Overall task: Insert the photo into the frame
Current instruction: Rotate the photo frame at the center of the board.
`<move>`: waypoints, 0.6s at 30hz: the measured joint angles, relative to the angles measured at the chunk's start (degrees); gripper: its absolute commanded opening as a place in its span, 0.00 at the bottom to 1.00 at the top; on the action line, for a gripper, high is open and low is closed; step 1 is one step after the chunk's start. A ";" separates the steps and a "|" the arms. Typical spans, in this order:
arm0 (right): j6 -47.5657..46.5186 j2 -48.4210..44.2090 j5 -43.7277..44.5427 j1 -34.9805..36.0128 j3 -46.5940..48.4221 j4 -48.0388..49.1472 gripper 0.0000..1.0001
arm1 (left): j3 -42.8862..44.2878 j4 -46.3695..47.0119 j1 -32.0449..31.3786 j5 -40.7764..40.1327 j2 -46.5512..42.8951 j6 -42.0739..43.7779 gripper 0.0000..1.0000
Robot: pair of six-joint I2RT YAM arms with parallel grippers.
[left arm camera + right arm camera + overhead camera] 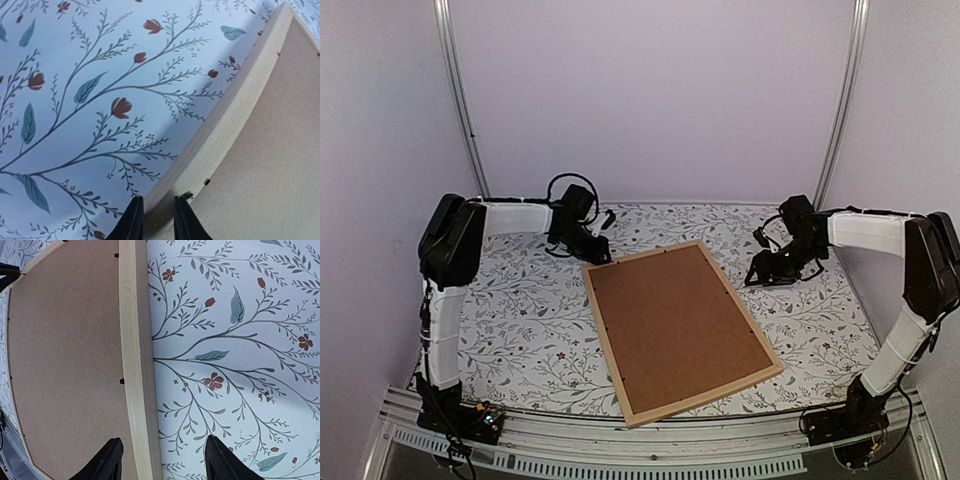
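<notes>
A floral-patterned table (510,320) carries two arms, one at each side. The left claw (602,256) is at the far-left corner of the frame (604,335), its fingers (134,222) nearly together at the wood bar. Whether they pinch it cannot be told. The frame lies flat mid-table, turned at an angle, with one corner close to the near edge. A brown backing board (675,325) fills it. Open table lies on both sides. The right claw (756,277) hangs by the frame's right bar near its far end, fingers well apart, holding nothing.
</notes>
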 measured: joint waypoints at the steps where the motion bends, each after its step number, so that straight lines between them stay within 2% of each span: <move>1: 0.44 -0.26 0.00 -0.11 -0.37 0.02 0.60 | -1.07 0.59 0.11 -0.55 -0.66 -0.96 0.22; 8: 5.35 -2.47 0.00 -0.37 -2.47 1.31 0.67 | -13.62 5.03 2.62 -2.64 -8.33 -10.43 0.24; 13: 9.01 -5.01 -0.20 -0.37 -4.85 2.12 0.76 | -22.95 8.66 5.35 -0.63 -14.14 -15.47 0.34; 16: 10.91 -7.48 -0.15 -0.37 -6.54 2.01 0.83 | -26.82 10.60 5.62 0.26 -16.57 -16.85 0.48; 18: 12.04 -9.35 -0.15 -0.37 -7.89 2.01 0.87 | -29.20 10.82 5.62 0.68 -18.29 -17.51 0.64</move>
